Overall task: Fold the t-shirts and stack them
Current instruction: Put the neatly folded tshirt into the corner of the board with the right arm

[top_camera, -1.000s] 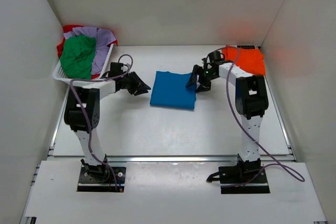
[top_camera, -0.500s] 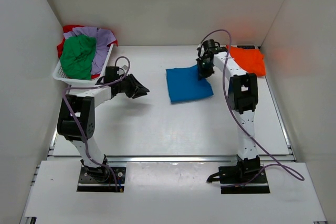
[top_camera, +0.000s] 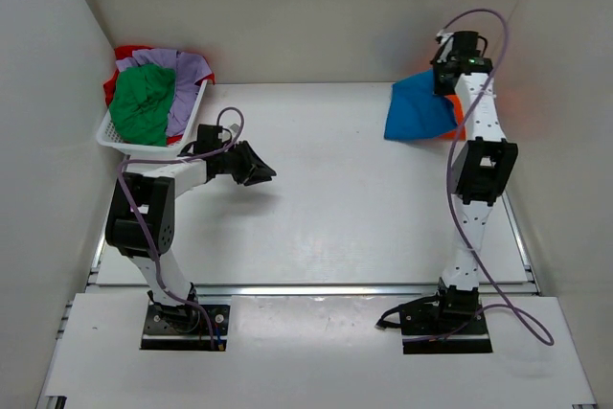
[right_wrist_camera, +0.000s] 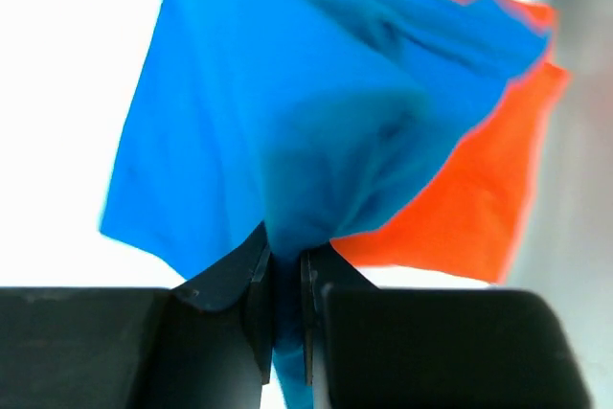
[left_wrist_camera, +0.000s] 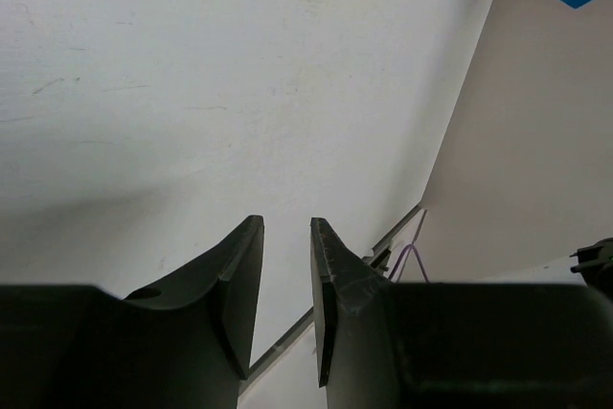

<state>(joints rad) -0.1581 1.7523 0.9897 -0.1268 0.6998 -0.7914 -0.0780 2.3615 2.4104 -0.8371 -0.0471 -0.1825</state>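
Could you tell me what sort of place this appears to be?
Probably a robot lab test cell: white walls enclosing a table, a basket of t-shirts, left arm and right arm bolted down.

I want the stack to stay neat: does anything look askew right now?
Yes. The blue tee hangs bunched and crooked from the right gripper, pinched at one spot over the orange tee, rather than lying flat and squared on it.
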